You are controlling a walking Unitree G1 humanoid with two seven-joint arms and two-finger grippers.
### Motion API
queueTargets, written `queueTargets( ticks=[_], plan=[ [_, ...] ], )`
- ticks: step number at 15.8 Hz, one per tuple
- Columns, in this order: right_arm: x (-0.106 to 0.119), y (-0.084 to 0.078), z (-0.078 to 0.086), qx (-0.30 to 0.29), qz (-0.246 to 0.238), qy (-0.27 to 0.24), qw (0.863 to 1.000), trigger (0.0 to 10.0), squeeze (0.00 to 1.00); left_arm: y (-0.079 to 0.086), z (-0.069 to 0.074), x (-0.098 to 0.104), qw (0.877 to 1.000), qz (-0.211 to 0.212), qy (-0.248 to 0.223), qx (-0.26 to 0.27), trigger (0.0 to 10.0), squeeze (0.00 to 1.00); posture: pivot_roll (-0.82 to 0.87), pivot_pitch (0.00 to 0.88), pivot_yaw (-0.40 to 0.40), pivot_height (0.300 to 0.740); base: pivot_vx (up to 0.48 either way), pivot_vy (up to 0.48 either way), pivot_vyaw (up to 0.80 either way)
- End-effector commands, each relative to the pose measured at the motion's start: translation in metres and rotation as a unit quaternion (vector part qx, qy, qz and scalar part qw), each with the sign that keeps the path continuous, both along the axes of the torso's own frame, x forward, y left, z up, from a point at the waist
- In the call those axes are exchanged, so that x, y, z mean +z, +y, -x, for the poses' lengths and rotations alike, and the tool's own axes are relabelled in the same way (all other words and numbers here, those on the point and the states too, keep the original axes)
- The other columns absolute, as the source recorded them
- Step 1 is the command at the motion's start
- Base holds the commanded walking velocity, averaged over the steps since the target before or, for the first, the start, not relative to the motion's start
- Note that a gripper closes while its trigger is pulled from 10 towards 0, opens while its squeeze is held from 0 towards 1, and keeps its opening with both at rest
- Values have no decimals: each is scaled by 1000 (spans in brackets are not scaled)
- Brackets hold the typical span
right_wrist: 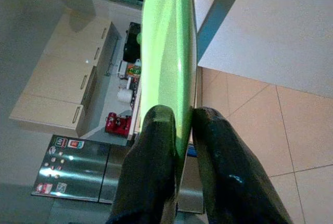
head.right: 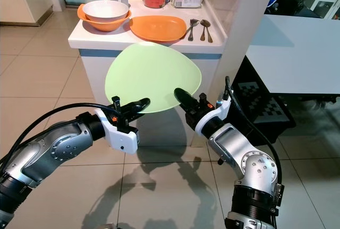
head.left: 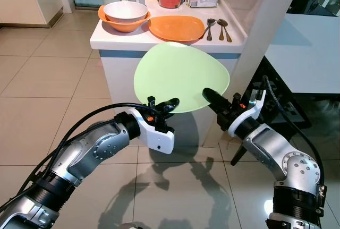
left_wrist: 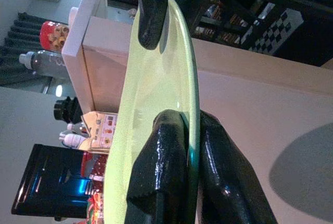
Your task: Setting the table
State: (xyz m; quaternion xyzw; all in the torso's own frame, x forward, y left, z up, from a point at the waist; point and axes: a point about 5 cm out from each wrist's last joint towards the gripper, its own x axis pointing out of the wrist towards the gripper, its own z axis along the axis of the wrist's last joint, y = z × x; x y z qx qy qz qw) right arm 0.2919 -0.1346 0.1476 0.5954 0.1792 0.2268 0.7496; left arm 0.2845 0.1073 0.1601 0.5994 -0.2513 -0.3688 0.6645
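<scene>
In the left eye view, a pale green rounded plate (head.left: 180,75) hung in the air before a white counter (head.left: 106,37), with the left gripper (head.left: 169,104) and right gripper (head.left: 210,95) each pinching its near rim. On the counter stood a white bowl (head.left: 125,11) nested in an orange bowl (head.left: 123,25), a flat orange plate (head.left: 176,27) and four metal spoons (head.left: 217,27). The left wrist view showed black fingers (left_wrist: 161,172) clamped on the plate's edge. The right wrist view showed the other pair (right_wrist: 151,172) clamped likewise.

Silver jointed arms, black cables, white wrist housings, glossy, seemingly rubbery black fingers (left_wrist: 161,172).
</scene>
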Motion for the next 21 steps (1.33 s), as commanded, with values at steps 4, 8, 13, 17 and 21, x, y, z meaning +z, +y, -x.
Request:
queueTargets(
  ticks=[4, 8, 13, 17, 21],
  plan=[
    [-3, -14, -6, -50, 7, 13, 999, 0, 0, -10, 2, 26, 996, 75, -18, -36, 10000, 1000, 69, 0, -73, 740, 0, 0, 0],
    [-4, -17, -8, -64, 14, 20, 998, 0, 0, -11, 3, 29, 996, 80, -22, -44, 10000, 1000, 70, 0, -76, 740, 0, 0, 0],
    [1, -36, -23, -168, -9, 49, 985, 0, 0, -18, 8, 30, 994, 65, -53, -73, 10000, 329, 70, 0, -75, 740, 0, 0, 0],
    [10, -53, -30, -222, -8, 47, 974, 0, 0, -19, 7, 38, 991, 97, -66, -66, 10000, 145, 70, 0, -74, 740, 0, 0, 0],
    [12, -44, -17, -179, 270, -24, 946, 0, 0, 32, -38, 17, 868, 401, 144, 257, 10000, 0, 52, 0, -58, 740, 0, 0, 0]
  ],
)
